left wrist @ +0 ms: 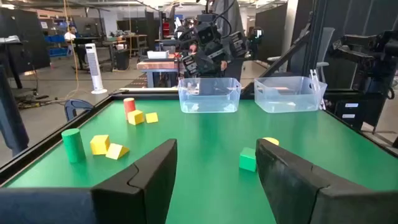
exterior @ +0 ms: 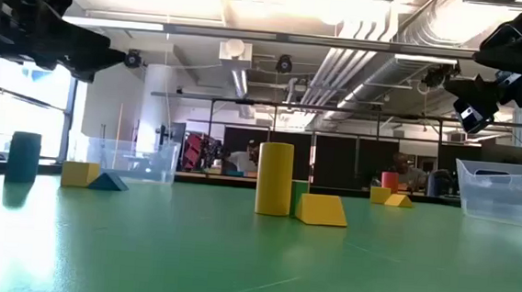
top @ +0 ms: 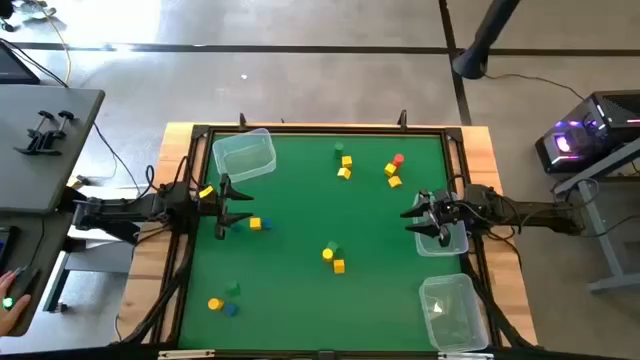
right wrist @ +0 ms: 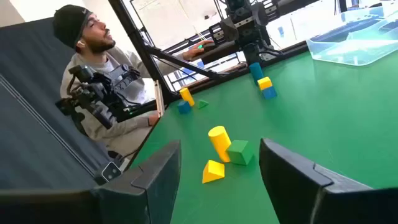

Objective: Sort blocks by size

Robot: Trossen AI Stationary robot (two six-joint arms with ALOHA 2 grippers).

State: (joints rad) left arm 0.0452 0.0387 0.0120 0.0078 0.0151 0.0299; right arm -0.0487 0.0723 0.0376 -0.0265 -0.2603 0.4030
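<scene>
Risk of knocking small blocks (top: 333, 256) astray on descent. Left gripper (top: 222, 205) fingers spread apart, empty; right gripper (top: 428, 220) likewise spread, above tub (top: 452, 242).

The desk (top: 300, 290) is covered in a smooth green mat with a faint sheen (it mirrors the ceiling lights in the low view), framed by pale bare wood (top: 480, 140) with a matt grain. The tubs (top: 244, 156) are clear, glossy plastic, thin-walled. The blocks (top: 338, 265) look like solid pieces painted in flat yellow, green, blue and red, smooth and with little shine; the yellow cylinder (exterior: 274, 178) shows an even, satin surface. The left end effector (left wrist: 214, 180) and the right end effector (right wrist: 221, 186) have dark matt fingers (left wrist: 149, 180), seemingly of plastic. The person's top (right wrist: 118, 93) looks like soft grey cloth.
</scene>
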